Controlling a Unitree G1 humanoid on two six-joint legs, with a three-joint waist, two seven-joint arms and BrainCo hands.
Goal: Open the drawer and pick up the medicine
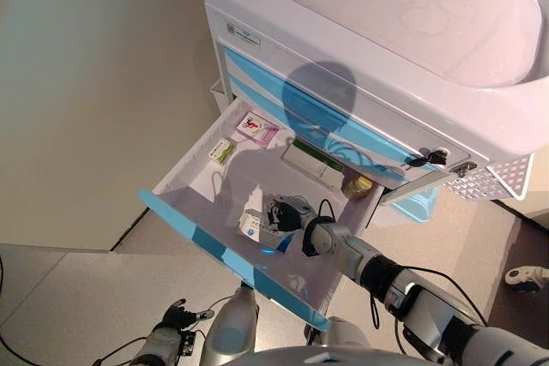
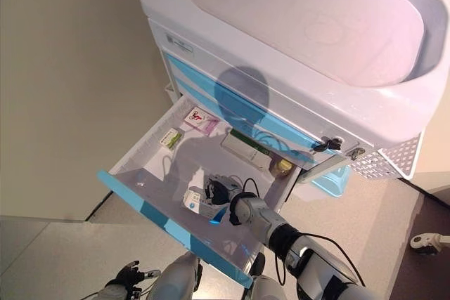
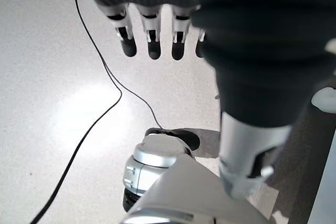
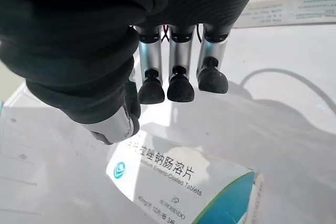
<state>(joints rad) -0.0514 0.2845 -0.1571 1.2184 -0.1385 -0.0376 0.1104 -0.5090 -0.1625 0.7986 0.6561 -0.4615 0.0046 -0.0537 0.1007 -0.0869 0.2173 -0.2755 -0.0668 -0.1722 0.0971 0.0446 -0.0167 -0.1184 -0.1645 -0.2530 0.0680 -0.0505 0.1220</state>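
Observation:
The cart's blue-fronted drawer (image 1: 185, 169) stands pulled wide out. A white and blue medicine box (image 1: 253, 228) lies flat on its floor near the front. My right hand (image 1: 288, 212) reaches into the drawer and hovers right over that box. In the right wrist view its fingers (image 4: 181, 85) hang fairly straight above the box (image 4: 184, 182), with the thumb down at the box's edge and nothing gripped. My left hand (image 1: 171, 321) hangs low beside the floor, its fingers (image 3: 152, 40) straight and empty.
Further back in the drawer lie a pink box (image 1: 257, 129), a small green box (image 1: 221, 151), a long white and green box (image 1: 313, 165) and an amber bottle (image 1: 358, 184). The white cart top (image 1: 386, 23) overhangs the drawer's rear. A white mesh basket (image 1: 497, 179) hangs on the cart's right side.

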